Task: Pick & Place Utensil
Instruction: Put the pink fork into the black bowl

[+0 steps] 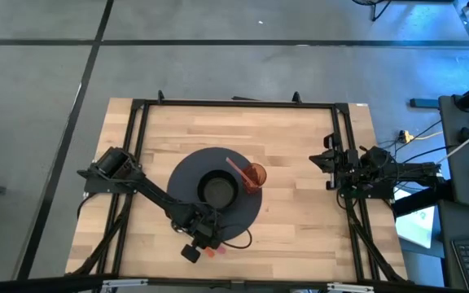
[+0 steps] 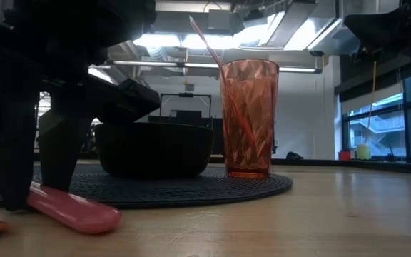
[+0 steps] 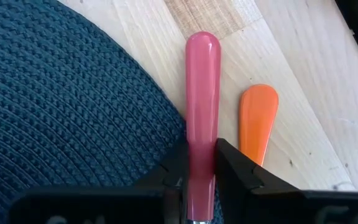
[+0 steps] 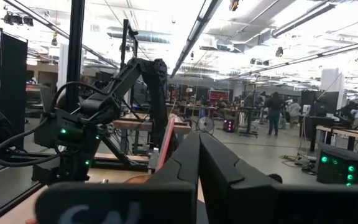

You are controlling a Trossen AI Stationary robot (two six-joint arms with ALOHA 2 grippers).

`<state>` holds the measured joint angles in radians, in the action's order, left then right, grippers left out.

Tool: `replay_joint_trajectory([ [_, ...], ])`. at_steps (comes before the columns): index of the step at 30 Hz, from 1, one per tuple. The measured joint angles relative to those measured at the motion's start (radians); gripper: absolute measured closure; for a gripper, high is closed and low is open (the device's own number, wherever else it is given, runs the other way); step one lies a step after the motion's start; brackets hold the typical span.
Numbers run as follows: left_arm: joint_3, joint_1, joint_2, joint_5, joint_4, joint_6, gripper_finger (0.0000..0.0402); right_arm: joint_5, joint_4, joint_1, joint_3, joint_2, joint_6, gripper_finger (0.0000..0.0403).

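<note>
Left wrist view: the left hand (image 3: pixel 201 180) is reaching low over the worktop (image 3: pixel 303 74), its fingers pinching one glossy pink utensil handle (image 3: pixel 202 93) lying at the woven dark mat's (image 3: pixel 61 106) edge; one smooth orange handle (image 3: pixel 257 121) is lying just beside; the right hand (image 1: pixel 330 161) is waiting at the worktop's right side, fingers pressed together.

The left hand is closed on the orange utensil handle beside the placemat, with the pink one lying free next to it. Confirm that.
Not quite: the left hand grips the pink handle; the orange handle lies free beside it, off the placemat. The left wrist view shows this.
</note>
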<state>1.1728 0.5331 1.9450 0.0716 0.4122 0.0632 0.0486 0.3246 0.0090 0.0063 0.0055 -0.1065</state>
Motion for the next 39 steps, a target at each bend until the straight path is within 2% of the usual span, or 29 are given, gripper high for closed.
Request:
replay_joint_trajectory([
  [9,-0.003,0.008,-0.020,-0.019,-0.013,0.005,0.0355,0.000,0.001,0.000,0.000,0.000,0.001,0.0395],
  [20,-0.005,0.010,-0.120,-0.125,-0.027,0.015,0.0355,0.000,0.000,0.000,0.000,0.000,0.001,0.0395],
  [27,-0.005,0.010,-0.204,-0.169,-0.108,0.007,0.0355,0.000,0.000,0.000,0.000,0.000,0.001,0.0395],
  [33,-0.002,0.010,-0.311,-0.246,-0.204,-0.054,0.0355,0.000,0.000,0.000,0.000,0.000,0.024,0.0395],
  [39,-0.046,0.024,-0.426,-0.392,-0.198,-0.108,0.0355,0.000,-0.002,0.000,0.000,0.000,0.046,0.0395],
])
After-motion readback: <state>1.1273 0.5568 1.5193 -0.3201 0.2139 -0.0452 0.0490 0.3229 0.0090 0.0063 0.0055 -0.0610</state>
